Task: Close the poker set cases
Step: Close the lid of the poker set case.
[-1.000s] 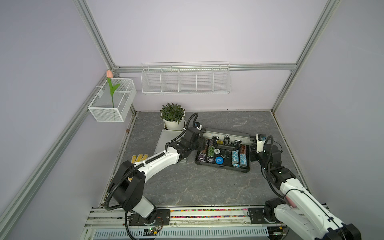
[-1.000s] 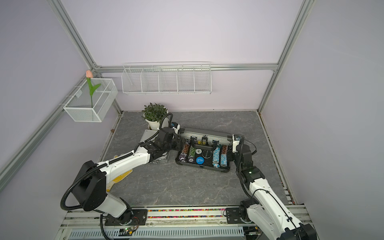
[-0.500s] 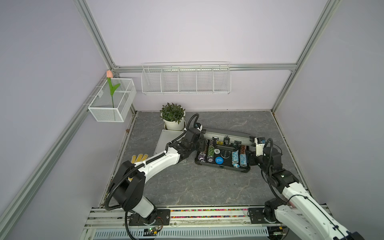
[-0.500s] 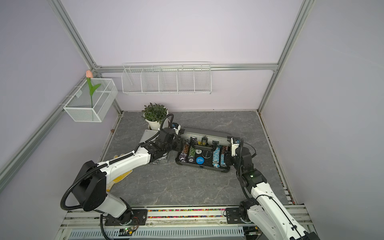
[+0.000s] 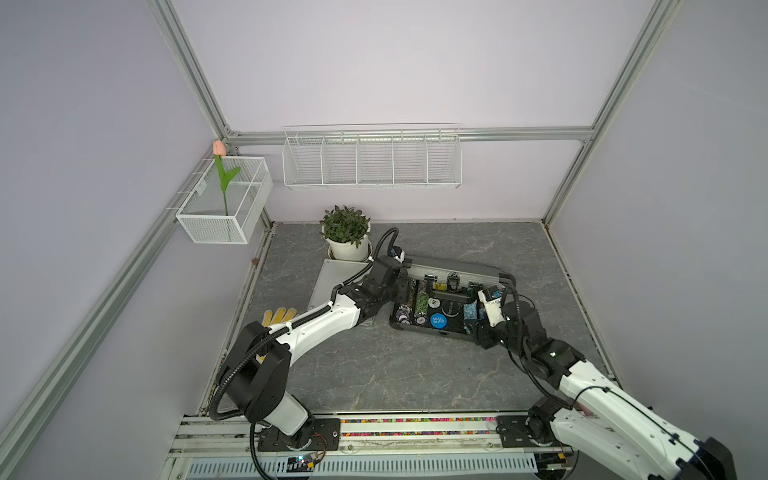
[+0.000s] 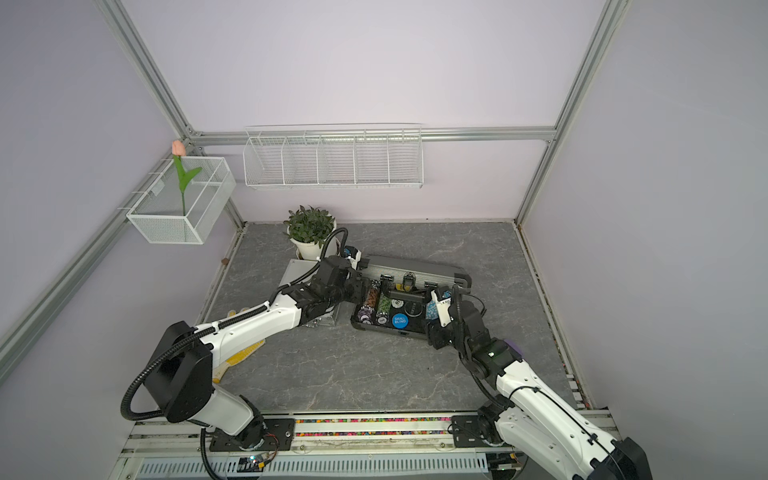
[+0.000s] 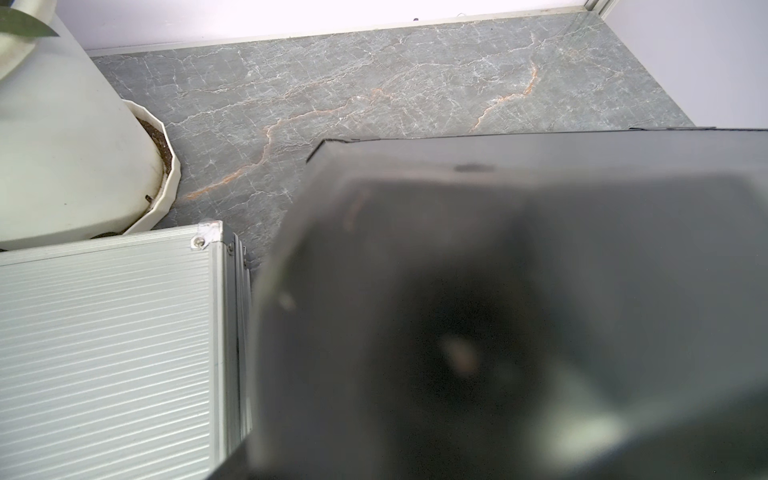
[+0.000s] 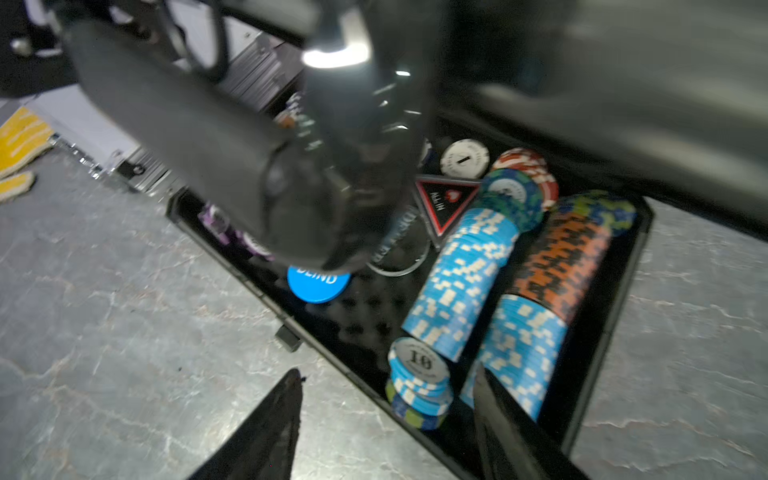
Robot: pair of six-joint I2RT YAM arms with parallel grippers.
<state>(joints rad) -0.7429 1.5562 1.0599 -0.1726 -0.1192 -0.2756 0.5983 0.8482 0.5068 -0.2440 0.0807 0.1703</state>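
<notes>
The larger dark-grey poker set case (image 5: 434, 330) (image 6: 395, 332) lies open mid-table, with rows of chips (image 8: 465, 286) in its tray. Its lid (image 5: 461, 269) (image 6: 419, 268) stands half raised at the back, and its black handle (image 8: 199, 137) hangs over the tray. My left gripper (image 5: 404, 283) (image 6: 360, 283) is at the lid's left end; the dark lid (image 7: 519, 257) fills the left wrist view and hides the jaws. My right gripper (image 8: 386, 372) (image 5: 482, 332) is open, astride the tray's front right rim, holding nothing. The small ribbed silver case (image 7: 104, 332) (image 5: 338, 276) lies shut under my left arm.
A potted plant (image 5: 347, 232) (image 7: 62, 158) stands just behind the silver case. A yellow glove (image 5: 278, 318) lies at the left edge of the table. White wire baskets (image 5: 372, 162) hang on the back wall, and one (image 5: 224, 203) holding a tulip hangs on the left rail.
My right gripper has opened and drawn back from the lid's right end to the tray's front right corner. The left arm and the lid have not visibly moved.
</notes>
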